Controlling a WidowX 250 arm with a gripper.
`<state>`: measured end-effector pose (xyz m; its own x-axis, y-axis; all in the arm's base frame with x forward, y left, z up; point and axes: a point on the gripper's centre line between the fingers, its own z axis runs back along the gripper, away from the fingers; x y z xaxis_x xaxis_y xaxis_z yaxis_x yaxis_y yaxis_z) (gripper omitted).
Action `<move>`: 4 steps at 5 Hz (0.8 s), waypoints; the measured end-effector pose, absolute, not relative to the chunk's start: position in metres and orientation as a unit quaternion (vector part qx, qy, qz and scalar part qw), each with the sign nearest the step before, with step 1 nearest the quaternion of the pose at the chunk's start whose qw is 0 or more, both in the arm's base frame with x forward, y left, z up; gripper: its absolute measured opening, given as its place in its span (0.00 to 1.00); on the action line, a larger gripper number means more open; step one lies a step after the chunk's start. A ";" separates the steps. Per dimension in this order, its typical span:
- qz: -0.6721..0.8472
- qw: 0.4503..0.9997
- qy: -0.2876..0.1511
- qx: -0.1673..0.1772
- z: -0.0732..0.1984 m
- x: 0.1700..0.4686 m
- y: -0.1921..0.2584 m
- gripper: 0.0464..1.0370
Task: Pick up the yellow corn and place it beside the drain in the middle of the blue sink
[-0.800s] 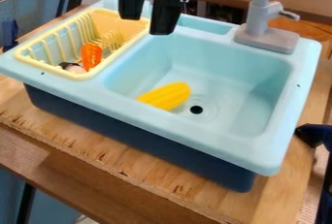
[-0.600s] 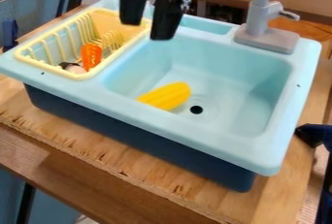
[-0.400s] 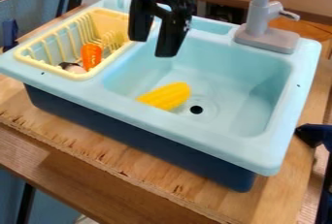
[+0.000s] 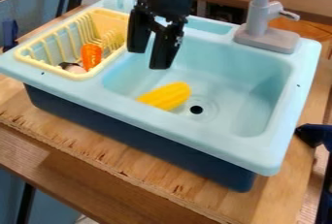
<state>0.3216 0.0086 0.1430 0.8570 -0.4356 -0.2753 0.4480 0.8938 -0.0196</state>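
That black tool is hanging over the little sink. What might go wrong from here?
The open tool appears close to the yellow dish rack, so a sideways swing might bump it. The yellow corn-like toy has a rounded body that might roll or slip if nudged. The sink's raised walls might also get in the tool's way if it went lower.

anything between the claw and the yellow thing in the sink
Nothing visible blocks it: the claw hangs open over the basin, and the yellow toy lies uncovered on the basin floor. The yellow rack sits beside the basin, apparently out of the way.
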 end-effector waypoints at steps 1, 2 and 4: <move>-0.234 0.962 0.140 -0.011 0.125 0.308 0.001 0.96; -0.238 0.961 0.116 -0.074 0.109 0.306 -0.005 0.96; -0.253 0.961 0.107 -0.043 0.113 0.333 -0.005 0.96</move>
